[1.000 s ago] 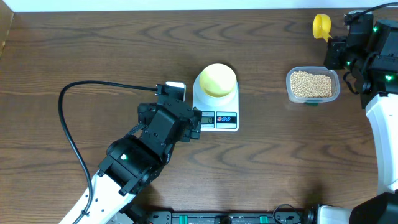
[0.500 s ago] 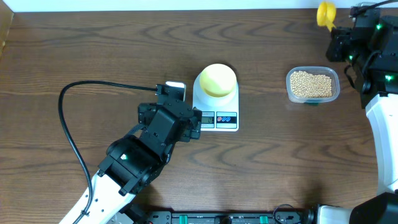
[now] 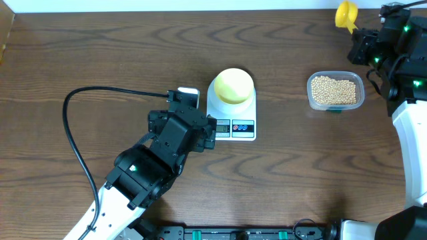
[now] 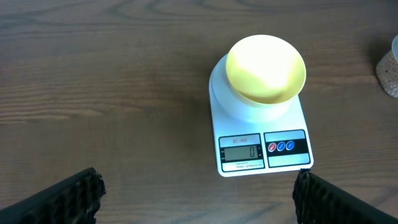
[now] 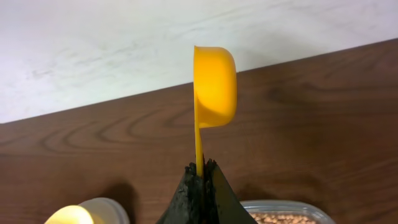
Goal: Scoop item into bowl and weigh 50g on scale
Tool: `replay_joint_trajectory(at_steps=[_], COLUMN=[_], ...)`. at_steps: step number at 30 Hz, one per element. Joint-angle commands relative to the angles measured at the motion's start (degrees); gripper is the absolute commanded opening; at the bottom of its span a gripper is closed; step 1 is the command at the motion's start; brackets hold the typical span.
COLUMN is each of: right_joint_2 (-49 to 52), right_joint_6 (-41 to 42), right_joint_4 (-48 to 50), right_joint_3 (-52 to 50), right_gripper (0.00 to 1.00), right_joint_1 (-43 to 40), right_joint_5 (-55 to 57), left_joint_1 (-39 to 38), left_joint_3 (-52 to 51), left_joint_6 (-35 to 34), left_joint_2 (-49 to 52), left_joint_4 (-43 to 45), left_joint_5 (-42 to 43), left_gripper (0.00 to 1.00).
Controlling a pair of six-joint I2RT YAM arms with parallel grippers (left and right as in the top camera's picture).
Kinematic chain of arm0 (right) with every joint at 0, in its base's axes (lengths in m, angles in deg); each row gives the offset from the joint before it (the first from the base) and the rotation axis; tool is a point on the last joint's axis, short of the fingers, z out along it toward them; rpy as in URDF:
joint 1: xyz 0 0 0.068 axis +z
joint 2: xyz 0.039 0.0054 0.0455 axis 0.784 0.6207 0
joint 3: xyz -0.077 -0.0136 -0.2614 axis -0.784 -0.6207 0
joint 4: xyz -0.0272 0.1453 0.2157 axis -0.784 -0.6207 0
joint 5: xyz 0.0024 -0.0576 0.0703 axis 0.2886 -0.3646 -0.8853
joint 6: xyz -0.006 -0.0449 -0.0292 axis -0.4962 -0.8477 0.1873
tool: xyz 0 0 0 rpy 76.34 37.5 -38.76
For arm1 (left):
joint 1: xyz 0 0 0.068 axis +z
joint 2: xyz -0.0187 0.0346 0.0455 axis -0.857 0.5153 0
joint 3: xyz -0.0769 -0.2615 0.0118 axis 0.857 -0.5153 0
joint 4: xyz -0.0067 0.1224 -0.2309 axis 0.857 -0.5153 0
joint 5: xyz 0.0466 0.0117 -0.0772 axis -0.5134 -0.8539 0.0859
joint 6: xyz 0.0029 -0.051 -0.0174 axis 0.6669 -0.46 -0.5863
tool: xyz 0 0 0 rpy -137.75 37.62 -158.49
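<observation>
The pale yellow bowl (image 3: 233, 85) stands on the white scale (image 3: 231, 111) at mid-table; both show in the left wrist view, the bowl (image 4: 266, 68) looking empty on the scale (image 4: 261, 134). The beans (image 3: 334, 89) fill a clear tub (image 3: 335, 91) at the right. My right gripper (image 3: 361, 40) is shut on the handle of a bright yellow scoop (image 3: 345, 13), held up near the table's far right edge; in the right wrist view the gripper (image 5: 201, 171) holds the scoop (image 5: 214, 84) upright. My left gripper (image 4: 196, 186) is open and empty just left of the scale.
A black cable (image 3: 77, 133) loops over the table left of my left arm. A small white part of my left gripper shows left of the scale. The tub's rim (image 5: 283, 208) shows below the right gripper. A pale wall (image 5: 124, 43) runs behind the table's far edge.
My right gripper has lifted the scoop toward the far edge. The left arm, bowl and scale have not moved.
</observation>
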Motion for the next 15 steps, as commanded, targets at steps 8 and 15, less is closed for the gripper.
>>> replay_joint_trajectory(at_steps=[8,15], right_joint_2=[-0.7,-0.7], right_joint_6=[3.0,3.2], right_joint_4=[-8.2,-15.3], right_joint_3=[0.9,0.9], right_gripper=[0.01,0.01], right_joint_1=[-0.5,-0.5], right_joint_5=[-7.1,-7.1], left_joint_1=[0.2,0.2], left_joint_3=[0.3,0.3], left_joint_6=[0.5,0.2], left_joint_2=[0.1,0.1], left_joint_4=[-0.2,0.2], left_joint_5=[-1.4,-1.4], left_gripper=[1.00,1.00])
